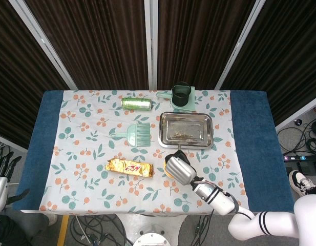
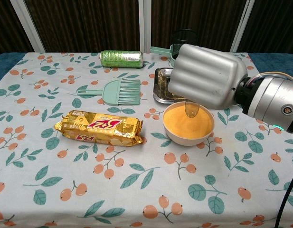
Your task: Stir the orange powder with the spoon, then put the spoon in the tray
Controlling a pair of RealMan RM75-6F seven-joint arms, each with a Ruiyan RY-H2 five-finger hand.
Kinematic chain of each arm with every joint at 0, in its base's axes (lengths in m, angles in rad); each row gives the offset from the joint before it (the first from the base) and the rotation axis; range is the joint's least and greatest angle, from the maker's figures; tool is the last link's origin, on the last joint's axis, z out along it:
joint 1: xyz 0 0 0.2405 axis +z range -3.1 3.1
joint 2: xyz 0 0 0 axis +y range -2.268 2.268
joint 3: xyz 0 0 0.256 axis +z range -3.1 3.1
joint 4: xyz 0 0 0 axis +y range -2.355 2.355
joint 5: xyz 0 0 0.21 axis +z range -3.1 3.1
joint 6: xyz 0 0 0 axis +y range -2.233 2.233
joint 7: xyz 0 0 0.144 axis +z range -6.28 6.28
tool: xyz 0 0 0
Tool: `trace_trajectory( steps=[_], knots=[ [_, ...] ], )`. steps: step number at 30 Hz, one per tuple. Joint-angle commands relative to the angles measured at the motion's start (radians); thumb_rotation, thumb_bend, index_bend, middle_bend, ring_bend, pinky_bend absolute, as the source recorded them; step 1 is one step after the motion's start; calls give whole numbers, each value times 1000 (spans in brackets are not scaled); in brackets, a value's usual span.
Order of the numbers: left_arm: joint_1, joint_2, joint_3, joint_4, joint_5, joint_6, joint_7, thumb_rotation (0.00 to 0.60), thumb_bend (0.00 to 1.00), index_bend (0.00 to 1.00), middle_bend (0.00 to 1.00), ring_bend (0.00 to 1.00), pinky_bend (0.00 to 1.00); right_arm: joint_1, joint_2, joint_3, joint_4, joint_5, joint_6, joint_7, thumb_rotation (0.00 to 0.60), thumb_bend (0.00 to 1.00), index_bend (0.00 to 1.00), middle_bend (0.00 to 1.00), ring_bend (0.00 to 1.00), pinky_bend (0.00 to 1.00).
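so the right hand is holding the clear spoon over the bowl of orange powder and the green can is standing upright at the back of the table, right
Not quite: the green can lies on its side at the back of the table, as the chest view shows. The rest holds: the right hand holds the clear spoon over the bowl of orange powder.
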Motion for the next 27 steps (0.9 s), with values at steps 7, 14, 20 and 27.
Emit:
trace_trajectory(
  steps=[7, 14, 20, 27],
  knots=[
    [-2, 0, 2, 0, -1, -8, 2, 600, 0, 169, 119, 94, 59, -21, -23, 71, 32, 74, 9, 102, 600, 584, 939, 1000, 1000, 1000],
    [-11, 2, 0, -13, -4, -22, 17, 600, 0, 169, 119, 94, 59, -20, -49, 226, 43, 288, -12, 302, 600, 580, 906, 1000, 1000, 1000],
    [-13, 7, -1, -28, -9, -28, 31, 600, 0, 169, 119, 94, 60, 19, -90, 354, 139, 533, -79, 438, 600, 544, 855, 1000, 1000, 1000],
    [-14, 14, -1, -46, -14, -31, 47, 600, 0, 169, 119, 94, 59, 89, -178, 425, 332, 790, -171, 526, 600, 446, 757, 1000, 1000, 1000]
  ],
)
